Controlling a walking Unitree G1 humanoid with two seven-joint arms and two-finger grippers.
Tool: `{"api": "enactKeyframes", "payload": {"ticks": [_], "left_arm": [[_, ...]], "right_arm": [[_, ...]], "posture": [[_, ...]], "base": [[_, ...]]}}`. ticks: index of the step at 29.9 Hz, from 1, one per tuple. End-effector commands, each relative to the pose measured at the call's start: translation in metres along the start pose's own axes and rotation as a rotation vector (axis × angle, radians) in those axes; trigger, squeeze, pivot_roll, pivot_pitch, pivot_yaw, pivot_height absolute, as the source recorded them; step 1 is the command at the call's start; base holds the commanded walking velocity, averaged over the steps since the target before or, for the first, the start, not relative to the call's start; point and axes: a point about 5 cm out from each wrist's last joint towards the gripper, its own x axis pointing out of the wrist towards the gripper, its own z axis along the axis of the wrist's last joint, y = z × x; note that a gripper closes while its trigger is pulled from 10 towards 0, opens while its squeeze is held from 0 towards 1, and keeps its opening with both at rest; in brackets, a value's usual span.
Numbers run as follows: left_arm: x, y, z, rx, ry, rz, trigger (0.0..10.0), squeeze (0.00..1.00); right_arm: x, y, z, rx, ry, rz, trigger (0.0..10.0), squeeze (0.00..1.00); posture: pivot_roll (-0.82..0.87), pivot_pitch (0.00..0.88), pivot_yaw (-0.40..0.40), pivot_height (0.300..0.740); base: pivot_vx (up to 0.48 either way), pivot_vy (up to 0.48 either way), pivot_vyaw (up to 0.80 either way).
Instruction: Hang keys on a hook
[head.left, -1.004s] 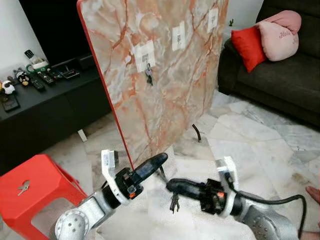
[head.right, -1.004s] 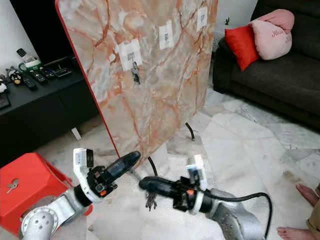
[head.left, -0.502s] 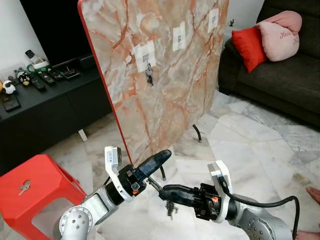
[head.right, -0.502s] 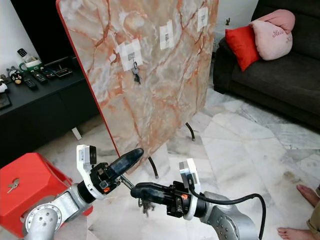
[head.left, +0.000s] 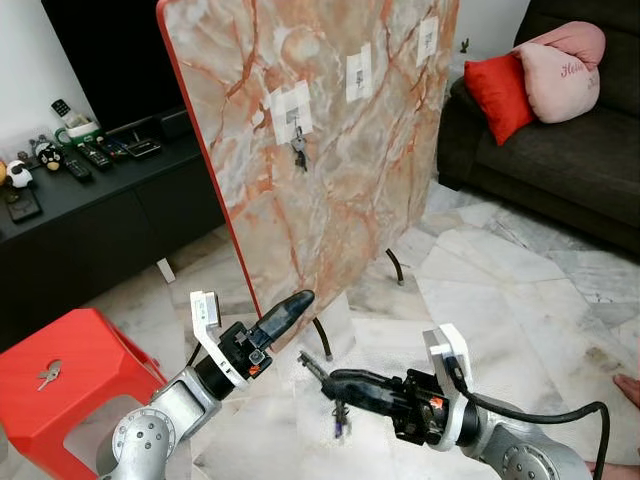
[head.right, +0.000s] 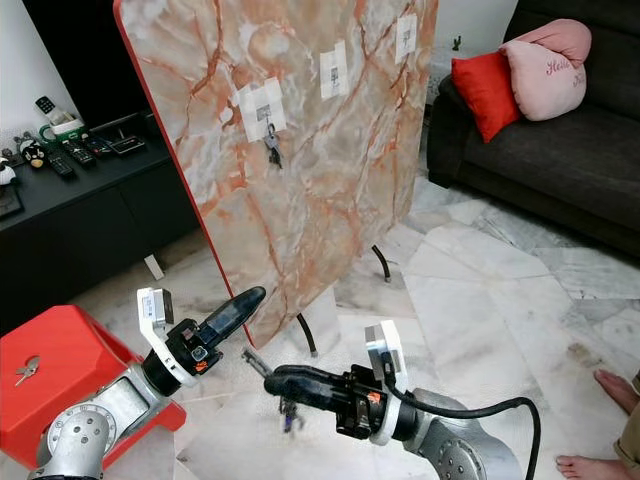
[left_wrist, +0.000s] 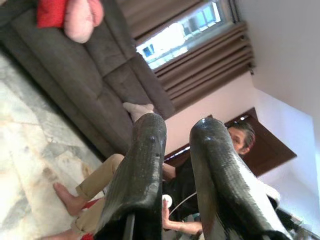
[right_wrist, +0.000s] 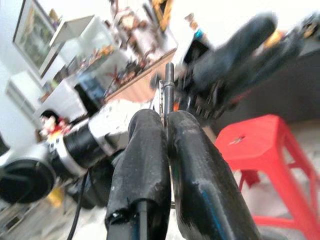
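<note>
The upright marble-patterned board (head.left: 330, 150) carries taped hooks (head.left: 292, 112), one already bearing keys. Low before it the right gripper (head.left: 335, 381) is clenched on a small key bunch (head.left: 340, 415) that dangles beneath its fingers, while the left gripper (head.left: 283, 312) hovers close by, slightly parted and empty. The bunch looks light, hard, slippery and prone to swing, so the ring seems the best hold.

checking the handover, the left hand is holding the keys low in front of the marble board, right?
Not the left hand; the right hand is shut on the keys, low in front of the marble board. The left eye view shows it.
</note>
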Motion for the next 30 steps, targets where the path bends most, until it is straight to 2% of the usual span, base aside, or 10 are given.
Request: {"api": "enactKeyframes", "payload": {"ticks": [1,8,11,15,27,30], "left_arm": [[-0.002,0.002,0.004,0.015,-0.007,0.009,10.0,0.00],[-0.003,0.001,0.003,0.008,-0.006,-0.003,10.0,0.00],[-0.004,0.001,0.004,0.006,-0.008,-0.010,10.0,0.00],[-0.004,-0.002,0.005,0.013,-0.008,-0.023,10.0,0.00],[0.001,-0.012,0.007,0.016,0.001,-0.084,10.0,0.00],[0.002,-0.015,0.007,0.016,0.003,-0.097,10.0,0.00]], "right_arm": [[0.003,0.004,0.016,-0.048,-0.058,0.021,10.0,0.00],[-0.003,0.003,0.036,-0.068,-0.218,-0.002,10.0,0.00],[-0.008,-0.005,0.040,-0.069,-0.269,-0.071,10.0,0.00],[-0.012,-0.012,0.034,-0.059,-0.233,-0.128,10.0,0.00],[-0.018,-0.023,0.030,0.012,-0.288,-0.211,10.0,0.00],[-0.018,-0.026,0.027,0.017,-0.274,-0.222,10.0,0.00]], "posture": [[0.02,0.000,0.032,0.740],[0.03,0.000,0.032,0.740],[0.03,0.000,0.032,0.740],[0.03,0.000,0.031,0.740],[0.03,0.000,0.031,0.740],[0.03,0.000,0.030,0.740]], "base": [[0.000,0.000,0.00],[0.000,0.000,0.00],[0.000,0.000,0.00],[0.000,0.000,0.00],[0.000,0.000,0.00],[0.000,0.000,0.00]]}}
